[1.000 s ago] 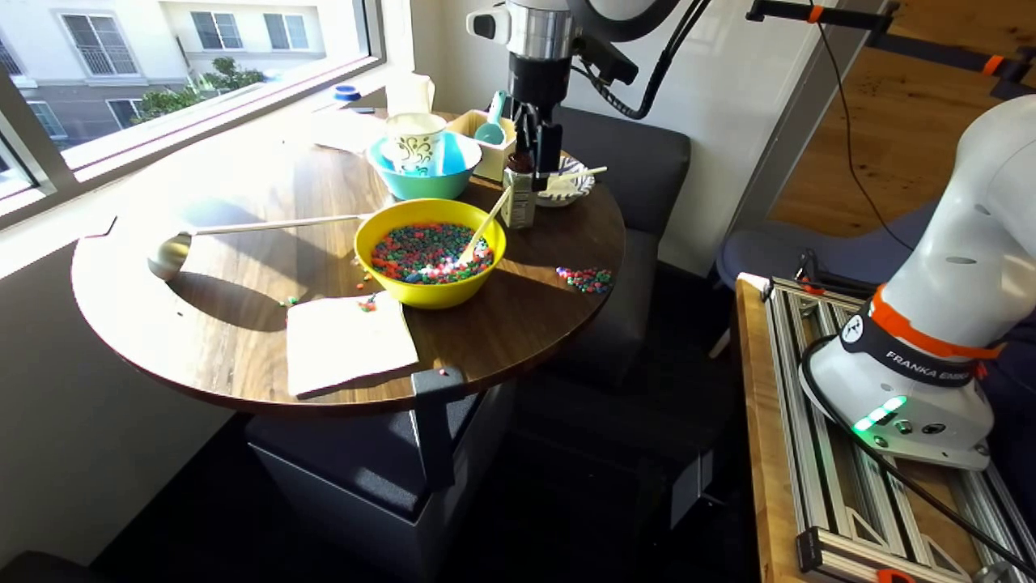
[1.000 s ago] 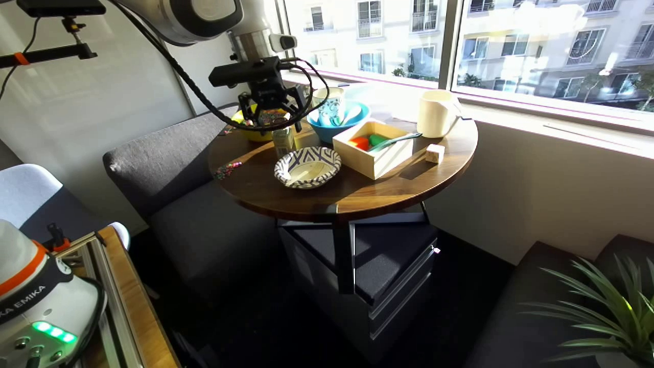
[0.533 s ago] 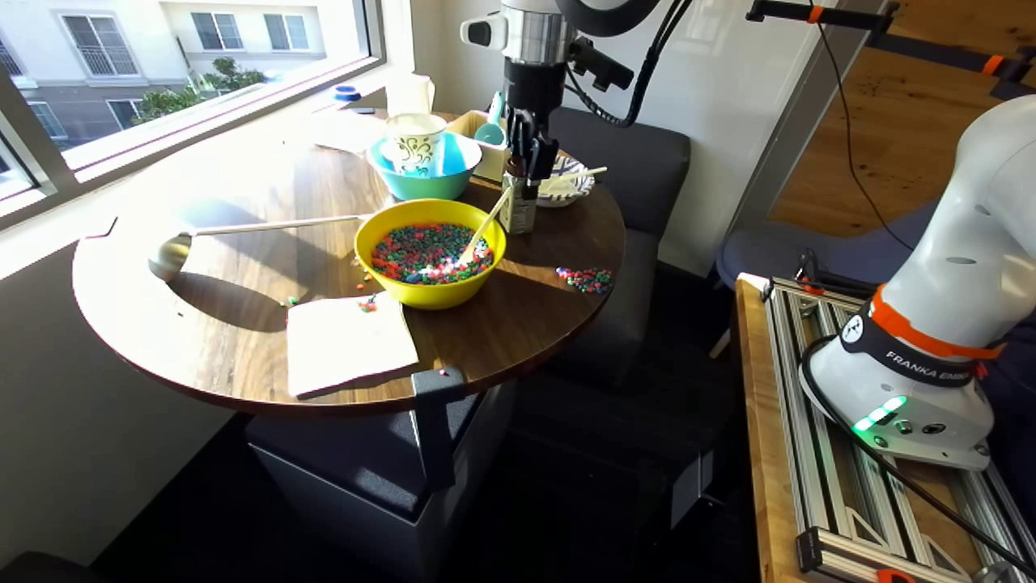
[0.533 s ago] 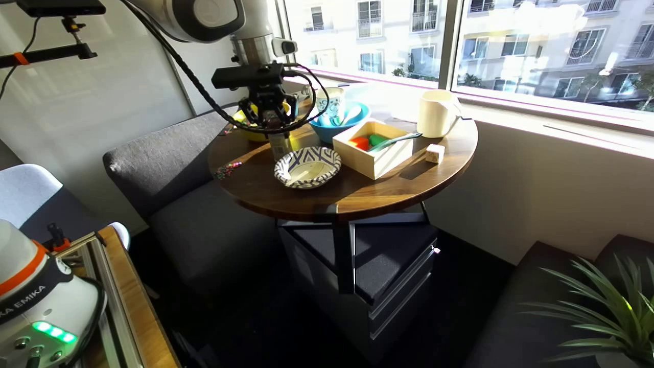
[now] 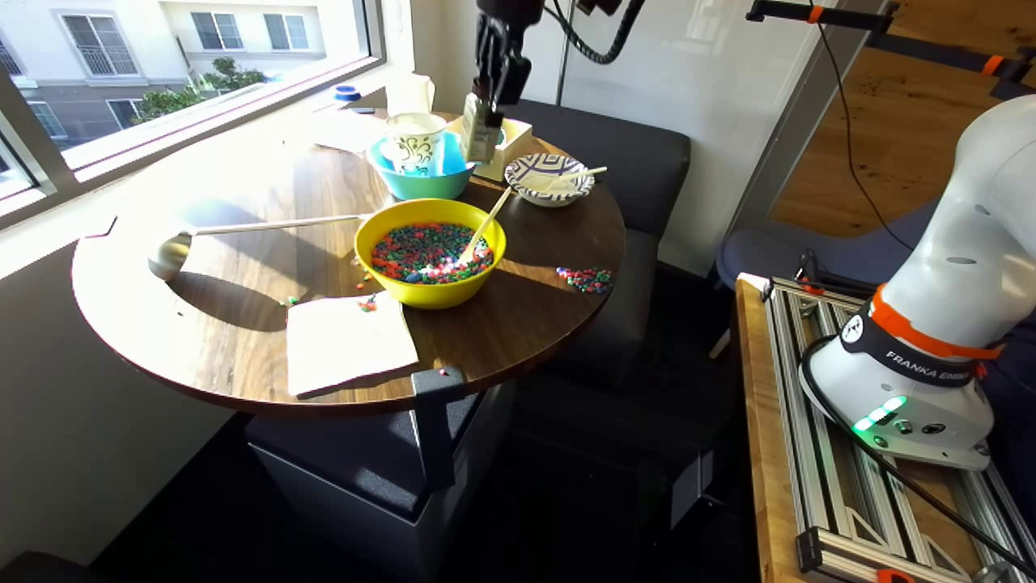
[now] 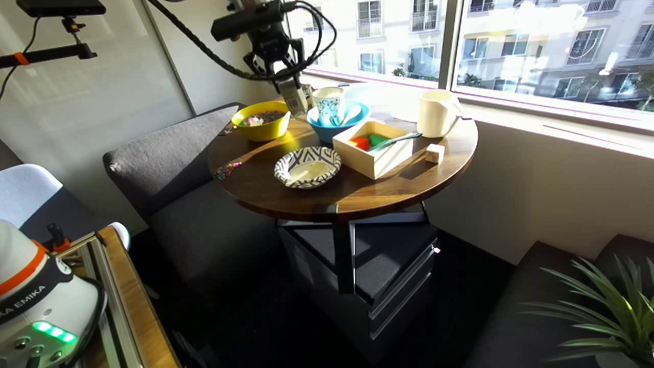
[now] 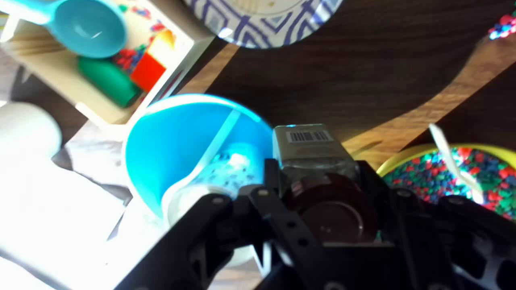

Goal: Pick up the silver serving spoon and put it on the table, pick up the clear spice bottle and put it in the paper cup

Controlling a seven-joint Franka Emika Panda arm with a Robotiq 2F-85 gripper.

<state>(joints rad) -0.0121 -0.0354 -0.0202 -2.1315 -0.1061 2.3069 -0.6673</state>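
The clear spice bottle [image 5: 479,134] hangs tilted above the table [image 5: 518,316], its dark red cap up between the fingers. My gripper [image 7: 318,177] is shut on the bottle [image 7: 308,147] near its neck, a finger pressed on either side. Close beside it stands the paper cup [image 6: 328,102], pale with a swirly blue-green pattern, inside the blue bowl [image 6: 327,134]. The bottle is apart from the cup, on the yellow bowl's side of it. On the table's window side the silver serving spoon [image 5: 169,256] lies with its long handle toward the yellow bowl [image 5: 429,295].
A wooden box [image 6: 375,163] with coloured pieces and a teal scoop adjoins the blue bowl. Near it are a patterned bowl [image 6: 306,179], a cream pitcher [image 6: 434,117] and a small block [image 6: 435,153]. A napkin [image 5: 348,348] and loose beads [image 5: 584,279] lie on the table.
The gripper has come down and closed around the spice bottle, then lifted it off the table and carried it toward the blue bowl and cup. The bottle has gone from upright to tilted.
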